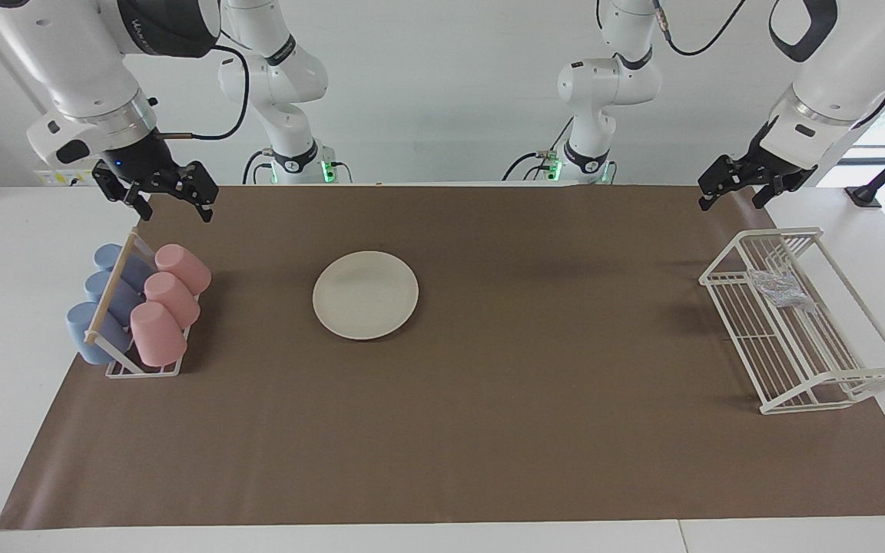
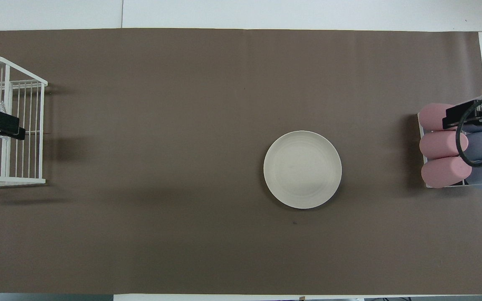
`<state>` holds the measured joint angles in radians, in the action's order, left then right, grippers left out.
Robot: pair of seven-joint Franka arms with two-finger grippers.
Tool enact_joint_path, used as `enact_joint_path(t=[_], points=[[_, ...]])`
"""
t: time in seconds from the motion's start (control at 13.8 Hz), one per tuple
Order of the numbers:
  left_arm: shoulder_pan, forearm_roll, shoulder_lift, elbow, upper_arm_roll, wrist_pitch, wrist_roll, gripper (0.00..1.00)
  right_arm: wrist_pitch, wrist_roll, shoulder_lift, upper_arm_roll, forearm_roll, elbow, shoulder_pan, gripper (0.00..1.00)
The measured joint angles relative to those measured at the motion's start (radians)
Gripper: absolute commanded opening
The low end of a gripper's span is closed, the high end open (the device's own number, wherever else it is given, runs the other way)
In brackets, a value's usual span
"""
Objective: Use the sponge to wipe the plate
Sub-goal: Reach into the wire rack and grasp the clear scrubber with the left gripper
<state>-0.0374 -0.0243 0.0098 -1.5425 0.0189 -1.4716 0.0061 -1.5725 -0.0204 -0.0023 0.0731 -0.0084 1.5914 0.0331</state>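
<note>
1 plate [image 1: 366, 295] lies flat on the brown mat [image 1: 488, 430], somewhat toward the right arm's end of the surface, with nothing on it. 1 sponge [image 1: 779, 289] sits inside the white wire basket [image 1: 834, 384] at the left arm's end, well apart from the plate; in the overhead view it is mostly hidden under the gripper.

At the right arm's end stands 1 rack [image 1: 143, 372] holding 6 cups standing upside down: 3 pink cups [image 1: 160, 332] on the side toward the plate and 3 blue cups [image 1: 97, 326] on the outer side, with a wooden rod [image 1: 111, 288] running between the rows.

The left gripper [image 1: 733, 192] hangs in the air over the basket [image 2: 23, 125], fingers parted and holding nothing. The right gripper [image 1: 172, 201] hangs over the rack, fingers also spread and bare. Neither touches anything.

The mat covers most of the white surface [image 1: 4, 253], leaving white margins at both ends. A plain white wall is seen above the 2 arm bases, with green lights at their feet.
</note>
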Motion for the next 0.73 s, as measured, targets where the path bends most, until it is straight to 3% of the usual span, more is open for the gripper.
enact_joint_path(t=[0.73], points=[[0.003, 0.034, -0.001, -0.005, 0.003, -0.017, -0.009, 1.0, 0.002, 0.0, 0.0, -0.001, 0.0, 0.002, 0.0, 1.0]])
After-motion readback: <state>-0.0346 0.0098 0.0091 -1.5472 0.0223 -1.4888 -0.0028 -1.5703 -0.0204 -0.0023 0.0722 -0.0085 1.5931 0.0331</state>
